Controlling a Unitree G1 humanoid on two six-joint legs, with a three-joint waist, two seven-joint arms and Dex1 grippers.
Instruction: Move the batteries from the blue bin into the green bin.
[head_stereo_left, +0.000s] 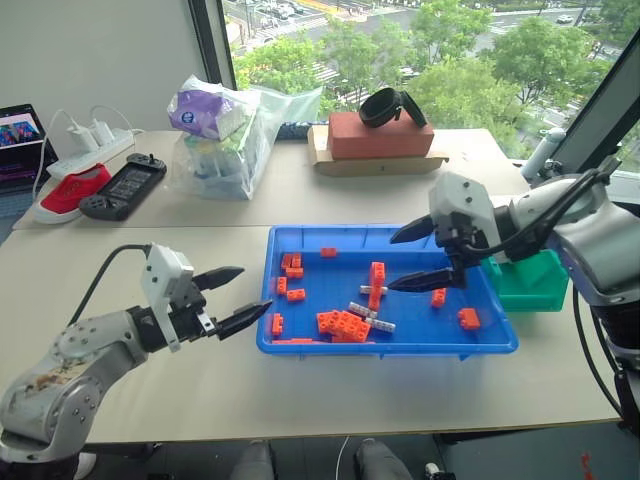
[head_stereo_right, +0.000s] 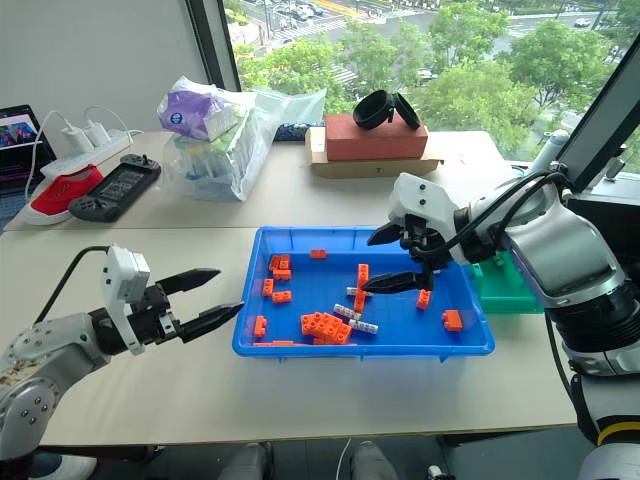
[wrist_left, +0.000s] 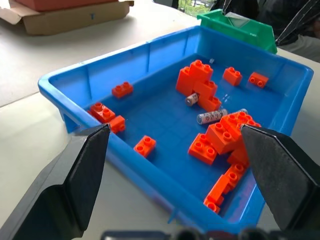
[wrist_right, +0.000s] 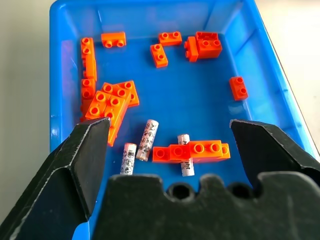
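Three silvery batteries (wrist_right: 148, 139) lie among orange bricks (wrist_right: 107, 102) inside the blue bin (head_stereo_left: 300, 347), directly beneath the right hand (head_stereo_left: 420, 256), which hovers above them wide open and empty.

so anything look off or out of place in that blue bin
Nothing spilled or damaged. One oddity: of the three batteries lying among the orange bricks in the blue bin, one is pinned crosswise under a long orange brick, so it may be awkward to grasp.
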